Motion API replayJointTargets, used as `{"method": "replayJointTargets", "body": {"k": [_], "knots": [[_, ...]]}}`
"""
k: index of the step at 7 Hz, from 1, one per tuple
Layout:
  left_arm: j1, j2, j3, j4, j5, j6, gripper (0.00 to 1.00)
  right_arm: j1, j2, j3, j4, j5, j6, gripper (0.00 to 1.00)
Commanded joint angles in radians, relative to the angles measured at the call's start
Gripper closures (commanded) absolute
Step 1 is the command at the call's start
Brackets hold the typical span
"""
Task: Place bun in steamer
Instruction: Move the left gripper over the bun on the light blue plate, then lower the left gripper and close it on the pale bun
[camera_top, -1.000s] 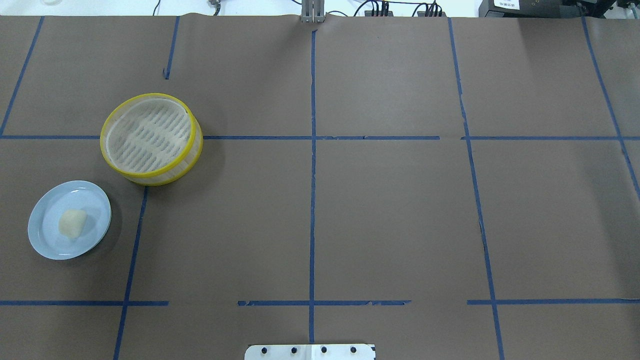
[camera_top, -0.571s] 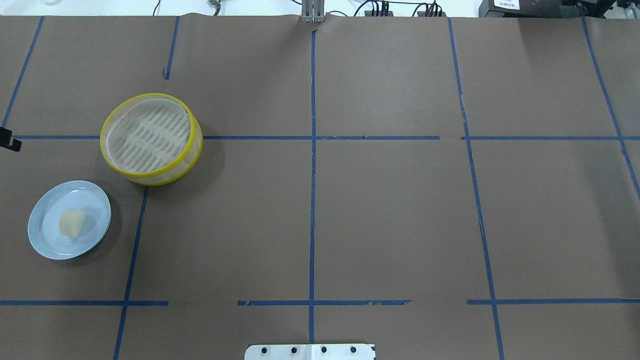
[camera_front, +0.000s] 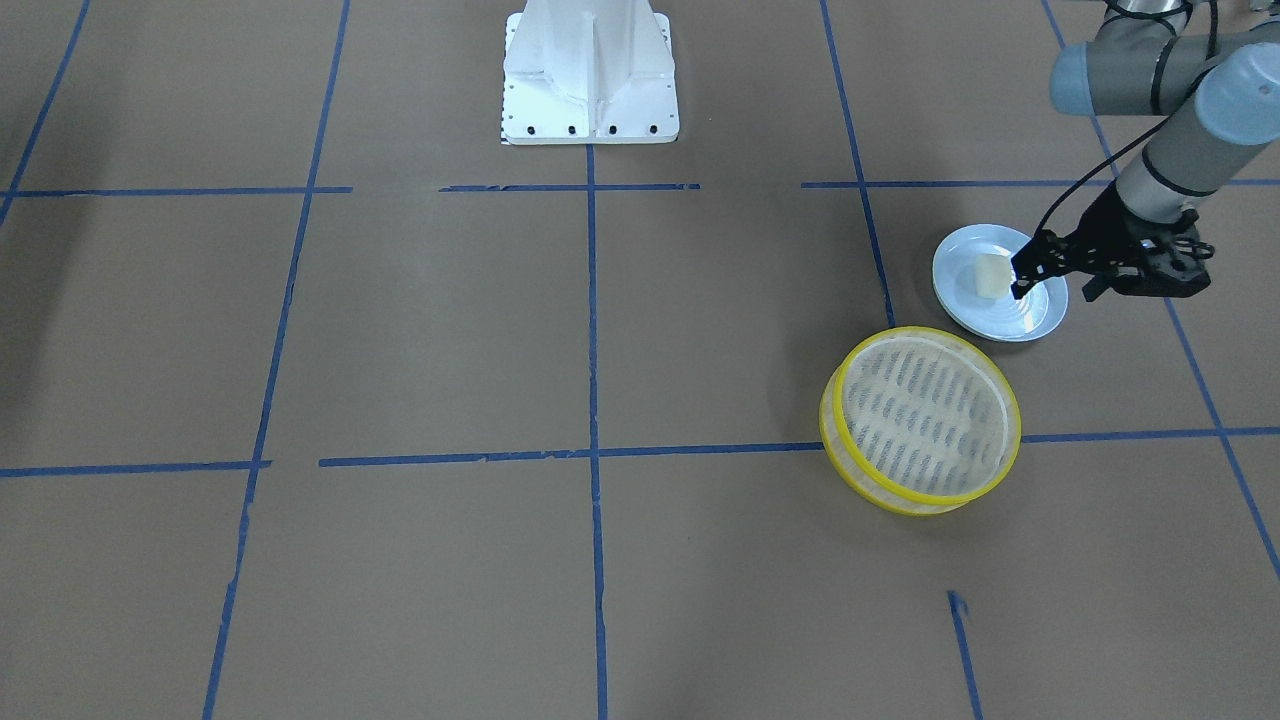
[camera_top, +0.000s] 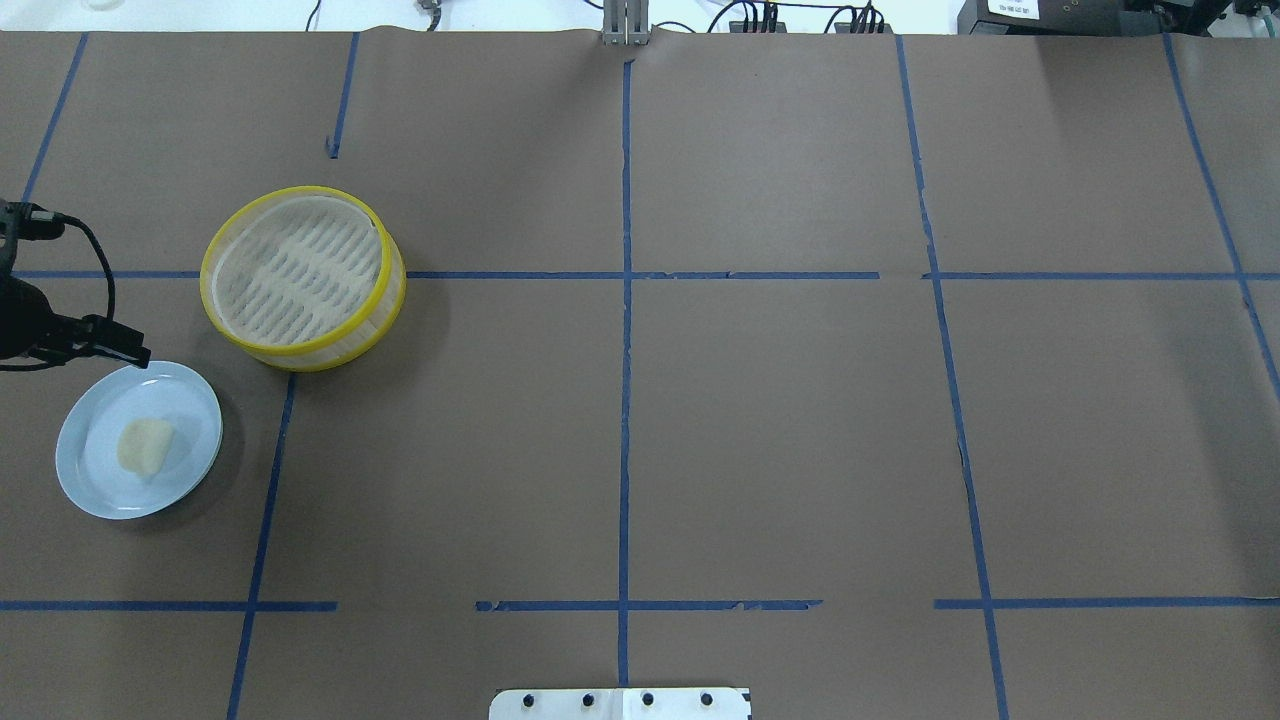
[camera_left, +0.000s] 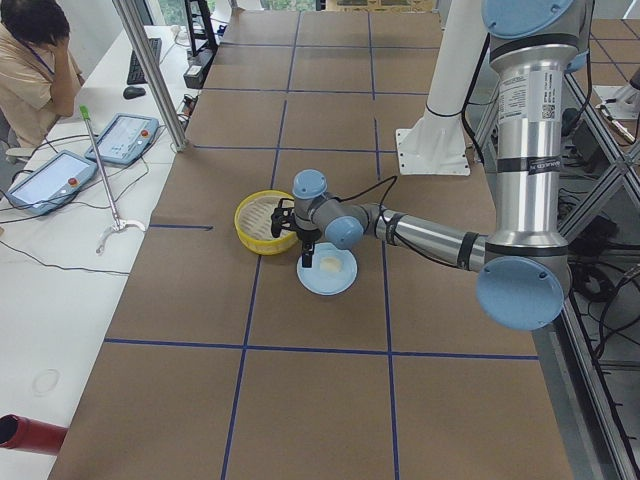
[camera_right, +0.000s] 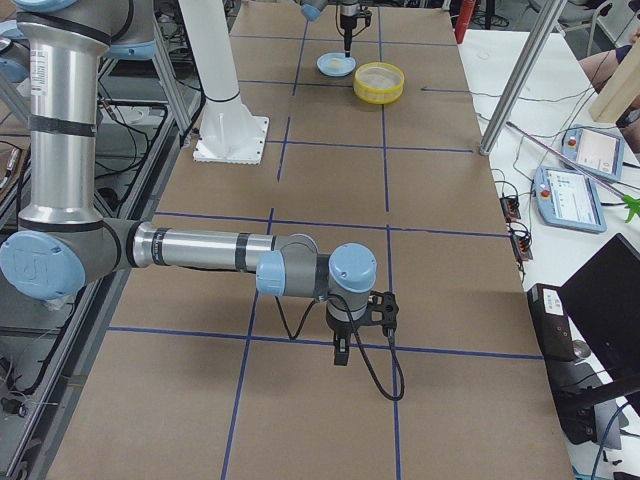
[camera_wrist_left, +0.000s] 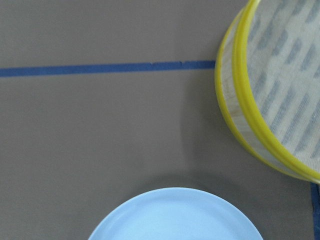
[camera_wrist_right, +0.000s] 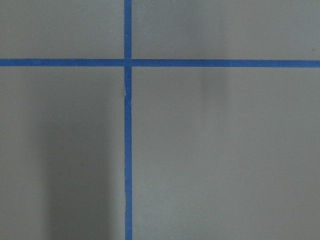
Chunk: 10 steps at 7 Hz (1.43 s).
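At desk's left end, overhead view: bun (camera_top: 146, 445) lies on pale blue plate (camera_top: 188, 398), a little off centre. Steamer (camera_top: 300, 272) stands just beside the plate, farther from the robot, with nothing on its slatted floor. Both rest on the brown paper-covered desk (camera_top: 780, 420) with its blue tape grid.

Left hand (camera_front: 1055, 292) hangs above the plate's outer side, fingers pointing down. They look spread and grasping nothing, though the front view is small and partly side-on. Left wrist view shows only plate edge and steamer rim, no bun, so the hand is not yet centred over it.

Right hand (camera_right: 341, 352) is parked over bare desk well away. Seen only from the side; cannot tell whether released or clenched.

Step in hand, as judged: the reach for the bun.
- Shift until the bun sits between the fingers, then lower.
- Stop short of the plate; it may slide or tip if pressed.
- Close gently, the bun looks soft.
- Lift high enough to clear the yellow rim.

Writing: white label (camera_top: 1015, 8) on a black box beyond the desk, too small to read. No brands seen.
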Motion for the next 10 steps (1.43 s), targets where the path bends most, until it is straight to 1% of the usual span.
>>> {"method": "replayJointTargets", "body": {"k": [1, 2, 3, 4, 7, 9, 10], "knots": [[0.040, 0.000, 0.026, -0.014, -0.001, -0.029, 0.06, 0.000, -0.001, 0.000, 0.000, 0.000, 0.000, 0.00], [0.069, 0.000, 0.044, -0.062, 0.000, -0.035, 0.08, 0.000, -0.001, 0.000, 0.000, 0.000, 0.000, 0.00], [0.078, 0.002, 0.049, -0.070, 0.000, -0.032, 0.08, 0.000, -0.001, 0.000, 0.000, 0.000, 0.000, 0.00], [0.107, 0.003, 0.070, -0.071, 0.000, -0.034, 0.10, 0.000, -0.001, 0.000, 0.000, 0.000, 0.000, 0.00], [0.112, 0.023, 0.066, -0.073, -0.002, -0.032, 0.11, 0.000, -0.001, 0.000, 0.000, 0.000, 0.000, 0.00], [0.112, 0.033, 0.063, -0.073, -0.003, -0.031, 0.14, 0.000, -0.001, 0.000, 0.000, 0.000, 0.000, 0.00], [0.112, 0.036, 0.063, -0.073, -0.002, -0.029, 0.19, 0.000, -0.001, 0.000, 0.000, 0.000, 0.000, 0.00]]}}
